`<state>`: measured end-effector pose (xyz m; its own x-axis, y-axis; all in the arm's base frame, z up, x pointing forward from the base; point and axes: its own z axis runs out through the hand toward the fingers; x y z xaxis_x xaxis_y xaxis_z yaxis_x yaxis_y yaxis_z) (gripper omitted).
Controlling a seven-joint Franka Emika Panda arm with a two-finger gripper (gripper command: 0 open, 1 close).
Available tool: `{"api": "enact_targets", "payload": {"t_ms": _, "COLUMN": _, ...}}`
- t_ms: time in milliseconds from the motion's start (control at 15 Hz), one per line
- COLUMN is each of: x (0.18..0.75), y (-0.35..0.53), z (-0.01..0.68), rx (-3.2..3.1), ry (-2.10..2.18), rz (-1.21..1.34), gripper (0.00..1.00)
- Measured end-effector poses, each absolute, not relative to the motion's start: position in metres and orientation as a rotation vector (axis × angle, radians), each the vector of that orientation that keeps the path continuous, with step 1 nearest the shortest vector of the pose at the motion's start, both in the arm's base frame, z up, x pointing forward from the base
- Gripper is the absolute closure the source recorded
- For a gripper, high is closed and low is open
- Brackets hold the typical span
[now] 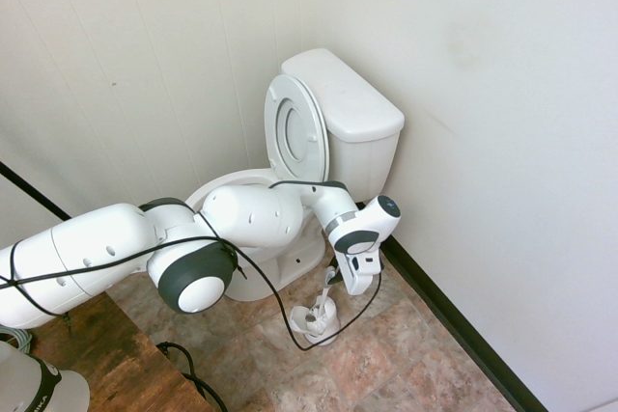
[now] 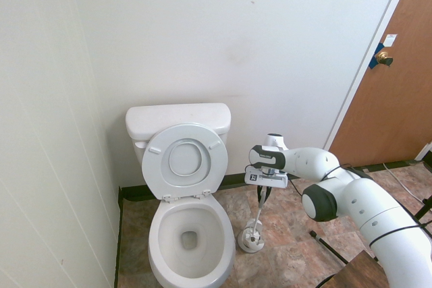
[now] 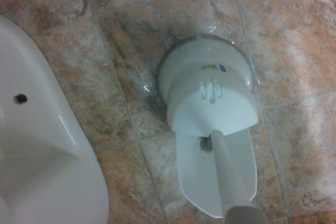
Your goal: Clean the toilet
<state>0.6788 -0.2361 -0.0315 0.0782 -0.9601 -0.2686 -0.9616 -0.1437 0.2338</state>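
The white toilet stands against the wall with its seat and lid raised and the bowl uncovered. To its right a small white brush holder sits on the floor. A toilet brush handle rises from the holder, tilted, into my gripper, which is shut on its upper end. In the first exterior view the gripper hangs just above the holder, beside the toilet tank. The wrist view looks down on the holder, with the handle and dark bristles at the holder's opening.
Brown stone tiles cover the floor. White walls close in behind and left of the toilet, with a dark baseboard along them. A brown door stands at the right. The toilet's base lies close beside the holder.
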Motion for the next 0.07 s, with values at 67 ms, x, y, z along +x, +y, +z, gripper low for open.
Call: {"api": "enact_targets", "payload": {"t_ms": 67, "x": 0.6789, "y": -0.2355, "z": -0.0315, "rx": -2.298, "ry": 2.06, "rz": 0.569, "gripper": 1.0}}
